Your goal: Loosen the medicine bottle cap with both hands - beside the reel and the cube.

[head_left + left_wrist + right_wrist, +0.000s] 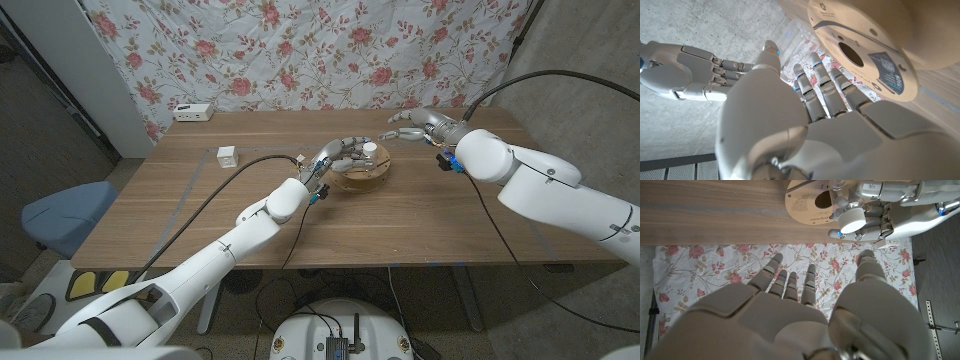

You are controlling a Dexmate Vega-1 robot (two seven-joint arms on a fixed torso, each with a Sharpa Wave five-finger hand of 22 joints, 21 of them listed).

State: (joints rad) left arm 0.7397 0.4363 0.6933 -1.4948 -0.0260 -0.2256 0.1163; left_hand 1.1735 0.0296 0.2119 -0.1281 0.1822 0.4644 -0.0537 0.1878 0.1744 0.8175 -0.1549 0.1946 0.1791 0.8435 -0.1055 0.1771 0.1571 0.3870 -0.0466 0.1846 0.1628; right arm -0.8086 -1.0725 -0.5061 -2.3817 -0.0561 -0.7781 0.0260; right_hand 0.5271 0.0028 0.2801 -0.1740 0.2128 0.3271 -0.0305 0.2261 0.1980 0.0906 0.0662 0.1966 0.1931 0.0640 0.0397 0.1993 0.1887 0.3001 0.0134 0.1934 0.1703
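Left hand (pixel 345 156) gripping bottle (pixel 370 154), right hand (pixel 412 124) spread

My head camera looks down over the whole bench (pixel 200 215) from its near edge. Each wrist camera sits close behind its own hand, facing the reel (pixel 865 47), which all three views share.

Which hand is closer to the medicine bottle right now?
Left. The left hand is wrapped around the medicine bottle above the reel. The right hand hovers open off to the bottle's far right, apart from it.
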